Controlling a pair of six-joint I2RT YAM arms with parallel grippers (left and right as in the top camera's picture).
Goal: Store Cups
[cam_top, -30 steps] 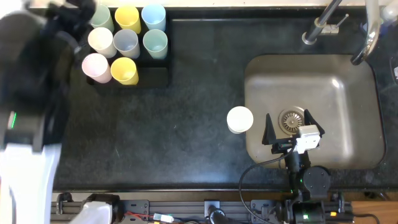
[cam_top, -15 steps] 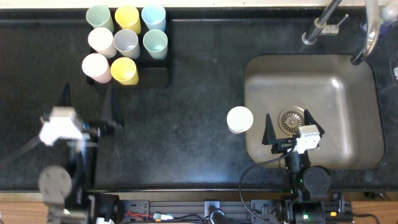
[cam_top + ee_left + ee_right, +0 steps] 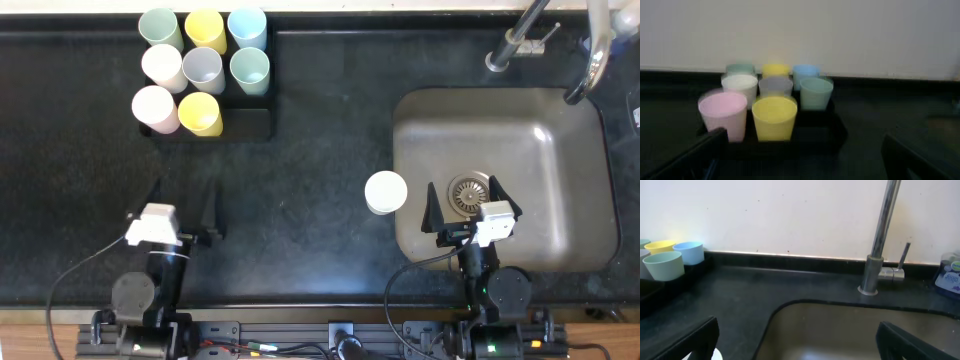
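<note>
Lone white cup (image 3: 385, 192) stands on counter (image 3: 300, 230) at left rim of sink (image 3: 560, 120), axis vertical. R gripper (image 3: 463, 192), fingers apart, just right of it; nearer arm. L gripper (image 3: 183, 190), fingers apart, well off. Cup rack (image 3: 250, 125) far left.

I can read no text, number or sign from here. The one printed thing I find is a label (image 3: 953, 275) on the blue bottle (image 3: 946, 287). The bottle stands on the counter (image 3: 740, 287), ahead of my right gripper (image 3: 464, 195) and off to its right, just beyond the tap (image 3: 880, 240). The label carries pale marks, but they are too small for me to make out a single word.
</note>
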